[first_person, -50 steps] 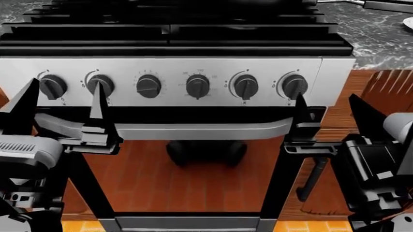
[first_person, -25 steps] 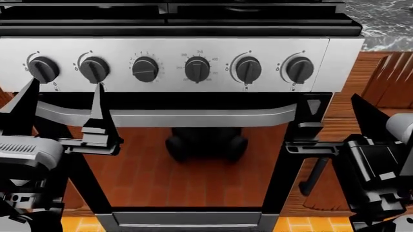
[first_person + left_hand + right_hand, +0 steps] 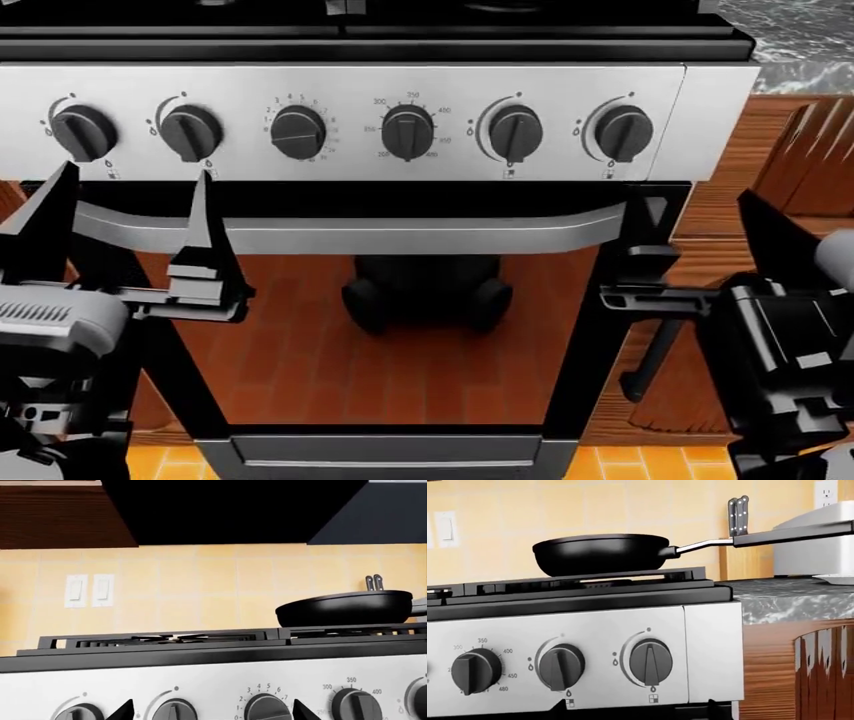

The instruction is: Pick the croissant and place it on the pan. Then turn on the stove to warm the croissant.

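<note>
The stove (image 3: 360, 90) fills the head view with its steel panel, six dark knobs and the oven handle bar (image 3: 400, 238). The black pan (image 3: 604, 552) sits empty on the right rear grate, handle toward the counter; it also shows in the left wrist view (image 3: 347, 607). The croissant is out of view. My left gripper (image 3: 134, 172) is open and empty in front of the two leftmost knobs, its fingertips (image 3: 123, 712) low in the left wrist view. My right gripper (image 3: 697, 205) is open and empty by the stove's right edge, below the rightmost knob (image 3: 650, 662).
A marble counter (image 3: 774, 600) adjoins the stove on the right, over wooden cabinets (image 3: 801, 150). On it stand a white toaster (image 3: 814, 540), a knife block (image 3: 737, 515) and a plate's rim (image 3: 834, 578). A dark hood (image 3: 233, 510) hangs above the cooktop.
In the head view the stove's panel has moved up and the cooktop has slid out past the top edge. Both grippers stay open and hold their places in the view.
</note>
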